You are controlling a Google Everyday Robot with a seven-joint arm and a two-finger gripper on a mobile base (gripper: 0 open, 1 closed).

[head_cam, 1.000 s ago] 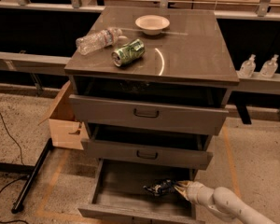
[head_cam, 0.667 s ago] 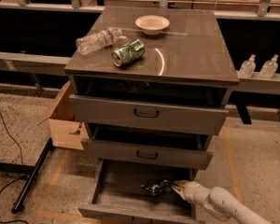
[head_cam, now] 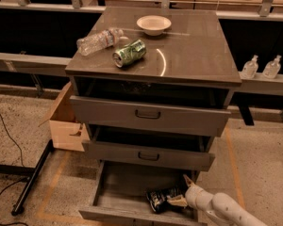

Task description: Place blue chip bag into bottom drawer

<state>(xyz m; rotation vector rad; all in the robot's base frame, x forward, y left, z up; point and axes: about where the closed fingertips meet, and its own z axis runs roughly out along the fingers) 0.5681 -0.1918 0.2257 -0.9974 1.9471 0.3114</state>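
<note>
**Chip bag on the floor of the bottom drawer, gripper at its right end**

The grey cabinet (head_cam: 193, 55) stands in the middle of the view. On its top lie a clear plastic bottle (head_cam: 99, 40) on its side near the left rear, a green can (head_cam: 129, 53) also on its side just beside the bottle, and a white bowl (head_cam: 153, 24) upright toward the back. The top drawer (head_cam: 147, 114) and the middle drawer (head_cam: 148, 156) each stand a little way out, with a dark gap above each front, and they overhang the rear part of the drawer below.

A cardboard box (head_cam: 66, 124) sits on the floor against the cabinet's left side, and a black pole (head_cam: 33, 178) lies slanted on the floor in front of it. Two small clear bottles (head_cam: 260, 67) stand on a ledge to the right, well apart from the cabinet.

The bottom drawer (head_cam: 125, 182) is pulled far out. The blue chip bag (head_cam: 160, 199) lies crumpled on its floor, toward the front right corner.

The gripper (head_cam: 182, 190) reaches into the drawer from the right, on a white arm (head_cam: 221, 208) that crosses the front right corner. Its fingers (head_cam: 178, 201) stand spread apart: the lower one touches the right end of the bag, and the other points up, clear of the bag and near the middle drawer's underside.
</note>
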